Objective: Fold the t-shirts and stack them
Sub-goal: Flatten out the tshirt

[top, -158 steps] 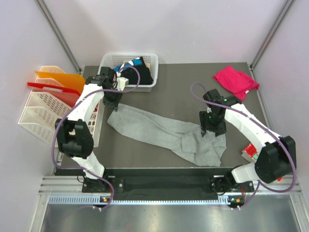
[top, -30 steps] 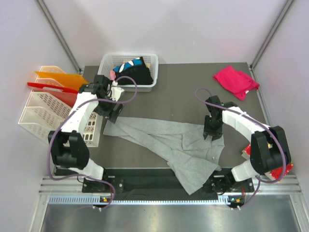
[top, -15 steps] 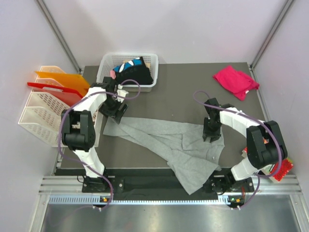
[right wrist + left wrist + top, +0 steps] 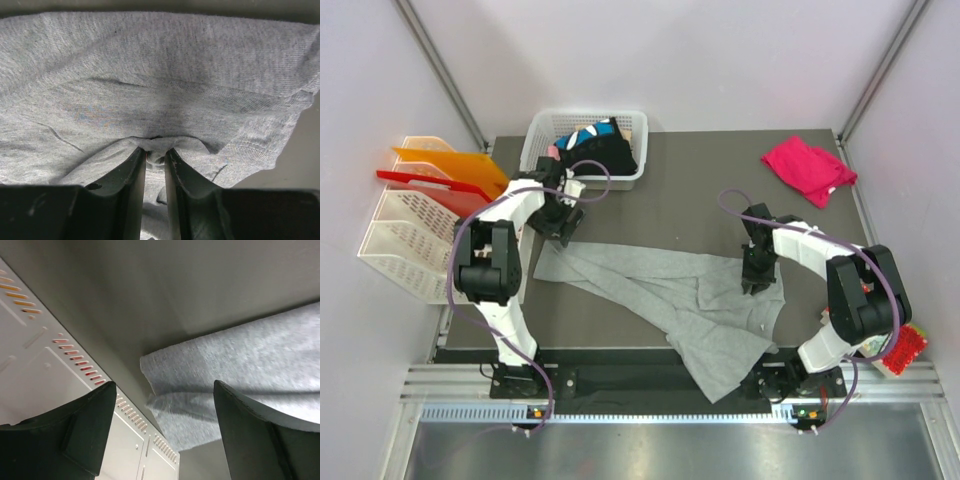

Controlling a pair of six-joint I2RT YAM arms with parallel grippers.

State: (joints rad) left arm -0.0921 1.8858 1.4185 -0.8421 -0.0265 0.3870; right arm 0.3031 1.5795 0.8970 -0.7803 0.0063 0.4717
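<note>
A large light grey t-shirt point(image 4: 670, 290) lies crumpled across the middle of the table, one flap reaching the front edge. My left gripper point(image 4: 556, 232) hovers open over its far left corner. In the left wrist view that corner point(image 4: 210, 375) shows between the wide-apart fingers point(image 4: 70, 435). My right gripper point(image 4: 756, 283) is down on the shirt's right edge. Its jaws point(image 4: 155, 152) are shut on a raised fold of the grey cloth point(image 4: 150, 75). A magenta-pink t-shirt point(image 4: 808, 168) lies bunched at the far right corner. Black t-shirts with blue-white patches point(image 4: 602, 150) fill the basket.
A white basket point(image 4: 542, 128) stands at the back, just behind my left gripper. White file trays point(image 4: 405, 235) with orange and red dividers sit along the left edge, close to the shirt corner point(image 4: 100, 435). A red snack packet point(image 4: 905, 350) lies at the right front.
My right jaws have closed onto a fold of the grey shirt. The left arm has come down, and its open gripper sits over the shirt's left corner.
</note>
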